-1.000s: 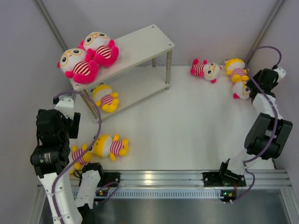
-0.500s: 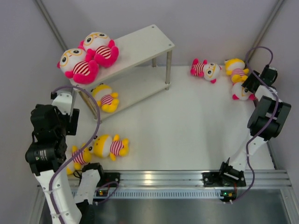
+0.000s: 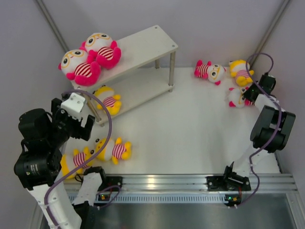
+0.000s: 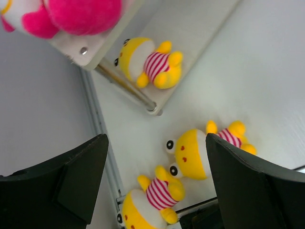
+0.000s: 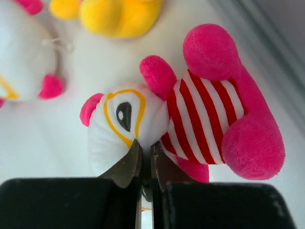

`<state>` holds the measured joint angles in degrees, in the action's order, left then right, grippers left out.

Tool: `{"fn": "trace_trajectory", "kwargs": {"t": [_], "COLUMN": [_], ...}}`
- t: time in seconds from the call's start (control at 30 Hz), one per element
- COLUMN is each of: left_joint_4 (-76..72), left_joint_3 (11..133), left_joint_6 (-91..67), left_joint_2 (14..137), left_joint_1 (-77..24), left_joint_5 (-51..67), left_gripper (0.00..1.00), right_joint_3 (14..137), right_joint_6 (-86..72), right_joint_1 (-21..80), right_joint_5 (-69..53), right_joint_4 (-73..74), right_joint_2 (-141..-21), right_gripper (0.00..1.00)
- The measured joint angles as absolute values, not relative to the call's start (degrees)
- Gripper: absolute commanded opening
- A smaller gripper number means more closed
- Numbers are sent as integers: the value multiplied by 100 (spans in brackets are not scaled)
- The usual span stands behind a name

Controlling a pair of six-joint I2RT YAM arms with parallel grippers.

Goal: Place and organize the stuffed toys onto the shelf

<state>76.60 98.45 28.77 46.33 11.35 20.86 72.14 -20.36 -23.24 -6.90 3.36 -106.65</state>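
The shelf (image 3: 143, 45) stands at the back left. Two pink stuffed toys (image 3: 78, 67) (image 3: 102, 47) lie on its top board, and a yellow one (image 3: 107, 99) (image 4: 147, 64) on the lower board. Two yellow toys (image 3: 112, 149) (image 3: 76, 160) lie on the table near the left arm's base, seen also in the left wrist view (image 4: 205, 148) (image 4: 152, 200). My left gripper (image 3: 76, 125) (image 4: 156, 143) hangs open near the shelf. At the far right my right gripper (image 3: 249, 98) (image 5: 145, 148) is shut on a pink toy (image 3: 234, 97) (image 5: 200, 109), pinching it between face and body.
Another pink toy (image 3: 209, 71) and a yellow toy (image 3: 240, 70) (image 5: 114, 14) lie at the back right, close to the held one. The right side wall runs just behind the right gripper. A metal rail (image 3: 162, 181) crosses the near edge.
The right gripper has shut on the pink toy and drawn it a little left, away from the wall. The left arm has swung higher and rightward, toward the shelf.
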Motion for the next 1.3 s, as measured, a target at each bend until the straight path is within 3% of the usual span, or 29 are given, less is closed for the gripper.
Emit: {"fn": "trace_trajectory", "kwargs": {"t": [0.13,0.27,0.5,0.67,0.93,1.23,1.27,1.3], "left_joint_4": [7730,7732,7730,7723,7719,7509,7415,7341], "left_joint_3": [9845,9845,9845,9845,9845,9515,9443,9376], "left_joint_6": [2985,3131,3439,3492,3492,3210,3107,2995], "left_joint_2": [4893,5290,5894,6093,6187,6173,6171,6165], "left_joint_1": [1063,1035,1035,1035,1033,1028,1031,1028], "left_joint_5": [3006,3763,4451,4825,5330,5166,5050,4923], "left_gripper": [90,99,99,99,99,99,98,86], "right_joint_3": [6541,6521,6547,6635,7456,8503,8517,8517], "right_joint_6": [-2381,-2681,-3242,-3741,-4119,-4062,-4049,-4047], "right_joint_1": [-1468,69,2648,4086,5942,6670,6709,6735], "right_joint_5": [-379,-12,808,1297,1723,1741,1741,1741], "right_joint_4": [696,768,746,427,-99,-421,-454,-521], "right_joint_2": [-9341,-8125,-6650,-6764,-8023,-8790,-8788,-8788], "right_gripper": [0,0,0,0,0,0,0,0]}}
